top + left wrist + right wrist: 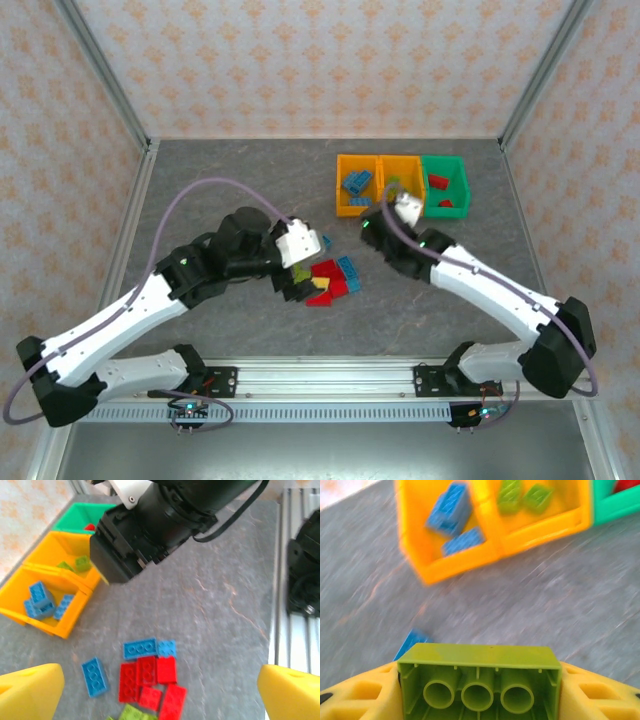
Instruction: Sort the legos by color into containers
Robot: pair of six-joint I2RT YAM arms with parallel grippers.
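A grey stone-patterned counter sits inside a walled booth, with two white and black robot arms reaching in from the near edge.

On the left, the left claw hangs wide open above a loose pile of legos near the middle of the counter, its yellow fingertips spread far apart and holding nothing. Beneath it lie several red bricks packed together, two blue bricks touching their right side, one blue brick alone just behind them, and lime green bricks at the left edge.

Further right, towards the back, three containers stand joined in a row. The left orange bin holds blue bricks. The middle orange bin holds lime green bricks. The green bin at the right end holds red bricks.

The right claw is at the near edge of the orange bins, closed on a lime green lego. The brick sits crosswise between the yellow fingers, its hollow underside with three round tubes facing the wrist camera.
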